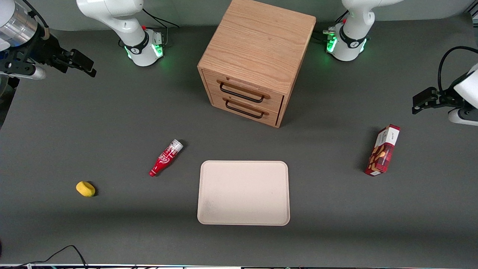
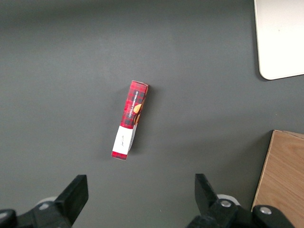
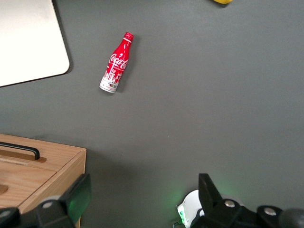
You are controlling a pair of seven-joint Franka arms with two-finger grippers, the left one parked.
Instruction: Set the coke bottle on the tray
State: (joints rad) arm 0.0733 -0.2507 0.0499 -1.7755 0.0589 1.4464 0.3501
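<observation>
The coke bottle [image 1: 166, 157], slim and red with white script and a silver base, lies on its side on the grey table beside the tray [image 1: 243, 192], toward the working arm's end. Its neck points toward the front camera. The wrist view shows the bottle [image 3: 117, 64] apart from the cream tray's [image 3: 28, 42] rounded corner. My gripper [image 1: 87, 67] hangs well above the table at the working arm's end, farther from the front camera than the bottle. It is open [image 3: 142, 190] with nothing between its fingers.
A wooden drawer cabinet [image 1: 254, 56] with two black handles stands farther from the front camera than the tray. A small yellow object [image 1: 85, 188] lies toward the working arm's end. A red-and-white snack box [image 1: 382, 150] lies toward the parked arm's end.
</observation>
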